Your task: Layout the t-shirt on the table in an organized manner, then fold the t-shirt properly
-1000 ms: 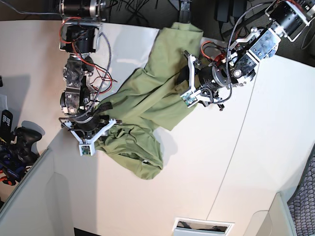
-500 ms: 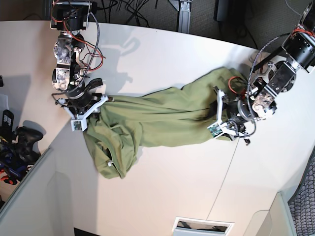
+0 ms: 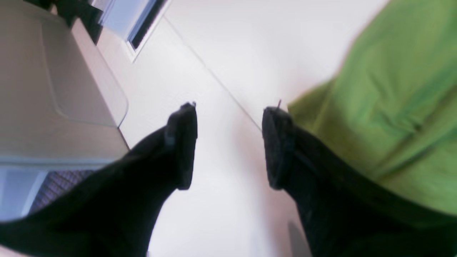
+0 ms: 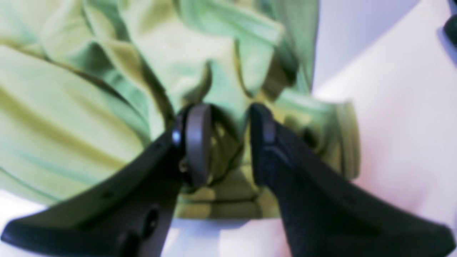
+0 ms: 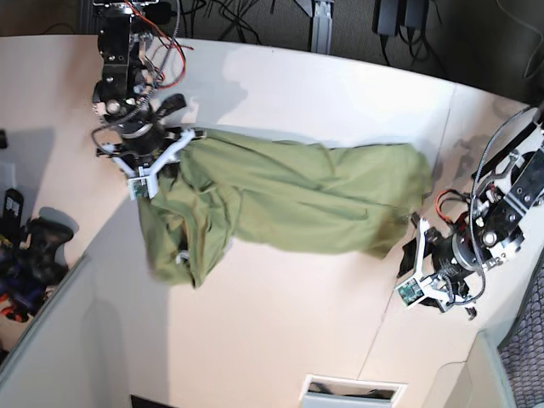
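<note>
The base camera looked straight down over the table (image 5: 280, 323); both wrist cameras peered closely past their fingers, sharing the shirt (image 5: 289, 195).

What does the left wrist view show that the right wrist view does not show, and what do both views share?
Only the left wrist view shows the left end effector open and empty, with bare table and its thin seam between the fingers, and the t-shirt off to one side.

Only the right wrist view shows the right end effector with bunched, wrinkled cloth between its fingers.

Both views show the green t-shirt, the white table and a pair of black fingers.
</note>
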Controlling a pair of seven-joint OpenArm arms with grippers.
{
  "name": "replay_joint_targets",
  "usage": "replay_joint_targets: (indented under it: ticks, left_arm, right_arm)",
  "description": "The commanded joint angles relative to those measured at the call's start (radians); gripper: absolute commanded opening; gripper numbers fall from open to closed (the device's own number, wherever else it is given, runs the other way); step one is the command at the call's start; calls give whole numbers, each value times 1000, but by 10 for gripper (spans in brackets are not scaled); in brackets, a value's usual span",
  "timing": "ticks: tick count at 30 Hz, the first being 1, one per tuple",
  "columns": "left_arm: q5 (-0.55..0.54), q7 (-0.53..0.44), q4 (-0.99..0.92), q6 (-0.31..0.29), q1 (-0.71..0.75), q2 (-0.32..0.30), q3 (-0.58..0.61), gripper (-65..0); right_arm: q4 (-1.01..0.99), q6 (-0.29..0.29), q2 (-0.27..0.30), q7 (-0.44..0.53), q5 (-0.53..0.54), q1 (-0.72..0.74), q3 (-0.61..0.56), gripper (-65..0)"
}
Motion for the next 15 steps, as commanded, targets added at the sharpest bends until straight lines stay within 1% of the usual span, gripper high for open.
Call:
replay_joint_targets:
  ticks: [1,4,6,8,10,13,15]
  left_arm:
    - [-2,1,71,-7,10,-30,-6,-324]
    - [2,2,187,-5,107,-100,-6,-324]
    - [5,-8,185,29,156,-117,-9,-324]
    - [37,-9,149,72,190,-116,-21,-324]
    - [15,-8,119,69,218,-105,-41,-324]
    - [-72,-8,102,56,252,-75,-96,-324]
    - [-156,8,90,2,266,-43,-156,-324]
  right_arm:
    - [30,0,11,19,5,21,5,-456]
    - [51,0,11,19,17,23,5,-456]
    - [57,0,11,19,25,23,5,-456]
    - [58,0,11,19,35,21,5,-456]
    - [58,0,11,20,47,22,5,-456]
    - [58,0,11,20,51,21,5,-456]
    - [58,0,11,17,50,21,5,-456]
